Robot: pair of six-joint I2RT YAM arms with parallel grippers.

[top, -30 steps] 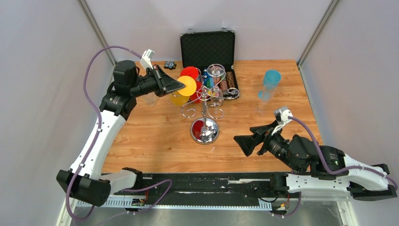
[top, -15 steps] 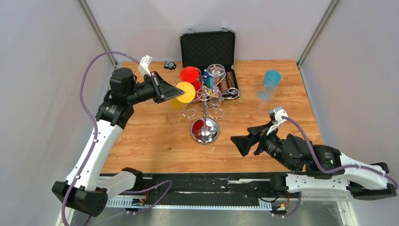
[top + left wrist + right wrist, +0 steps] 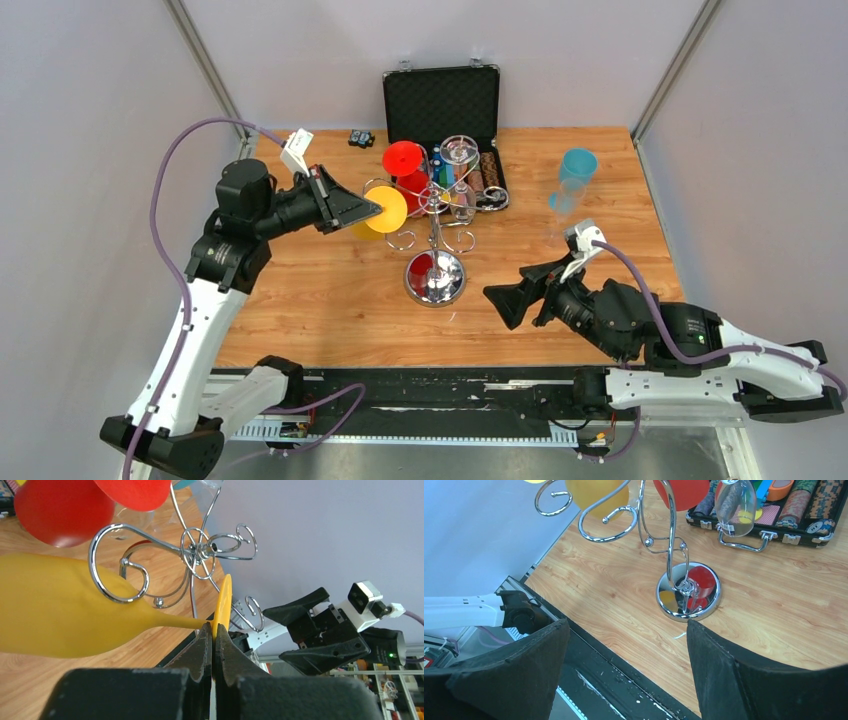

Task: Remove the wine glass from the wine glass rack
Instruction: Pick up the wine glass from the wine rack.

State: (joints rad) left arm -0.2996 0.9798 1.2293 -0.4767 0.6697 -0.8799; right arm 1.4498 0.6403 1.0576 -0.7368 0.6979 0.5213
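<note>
Left wrist view shows the left end effector [image 3: 213,632] clamped on the foot of the opaque yellow wine glass [image 3: 60,612], lying sideways beside a curled arm of the shiny chrome wine glass rack [image 3: 200,550]. At 4 o'clock from the rack's base, the right end effector [image 3: 503,305] gapes empty.

**Wine glasses, four:** one yellow wine glass [image 3: 385,209], one red wine glass [image 3: 403,158], one blue wine glass [image 3: 578,163] and one clear wine glass [image 3: 736,500]. Clear glass reads poorly against the chrome, so another clear one may have been missed.

**Wine glass rack** [image 3: 434,277], one.

**Black case** [image 3: 440,100], one.

**Small black object** [image 3: 361,137], one.

**Grippers, two:** left gripper [image 3: 213,630] and right gripper [image 3: 503,305].
</note>
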